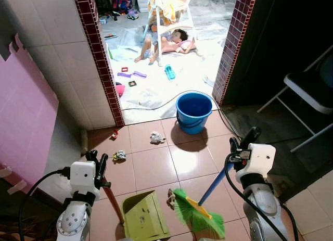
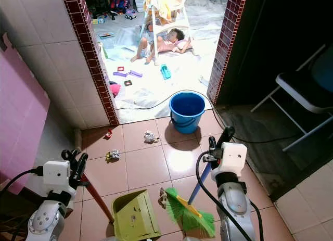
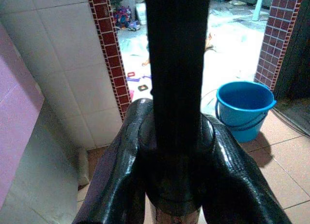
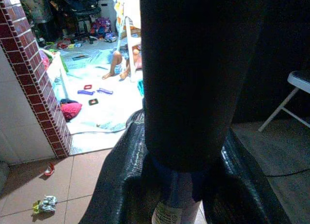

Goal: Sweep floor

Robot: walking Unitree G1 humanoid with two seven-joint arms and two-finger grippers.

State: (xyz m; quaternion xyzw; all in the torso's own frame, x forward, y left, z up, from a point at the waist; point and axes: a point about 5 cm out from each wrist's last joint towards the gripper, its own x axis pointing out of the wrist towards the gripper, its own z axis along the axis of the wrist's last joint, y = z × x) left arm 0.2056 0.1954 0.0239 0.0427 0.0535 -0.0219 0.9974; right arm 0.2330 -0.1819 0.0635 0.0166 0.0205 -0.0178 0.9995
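Note:
My left gripper (image 1: 98, 160) is shut on the dark red handle (image 1: 110, 197) of a green dustpan (image 1: 143, 217) that rests on the tiles low in the left eye view. My right gripper (image 1: 242, 142) is shut on the blue handle (image 1: 214, 182) of a broom whose green bristles (image 1: 197, 216) touch the floor just right of the dustpan. A scrap of litter (image 1: 170, 198) lies between bristles and pan. Farther off lie a crumpled paper (image 1: 156, 137), a wrapper (image 1: 119, 156) and a red bit (image 1: 114, 132). Each handle runs up between the fingers (image 3: 121, 175) (image 4: 121, 185) in the wrist views.
A blue bucket (image 1: 193, 111) stands in the doorway between two brick-trimmed wall ends. A cable (image 1: 156, 105) runs past it. A folding chair (image 1: 312, 90) stands in the dark at right. Beyond, a person (image 1: 166, 43) lies on a littered floor. A pink panel (image 1: 26, 111) lines the left.

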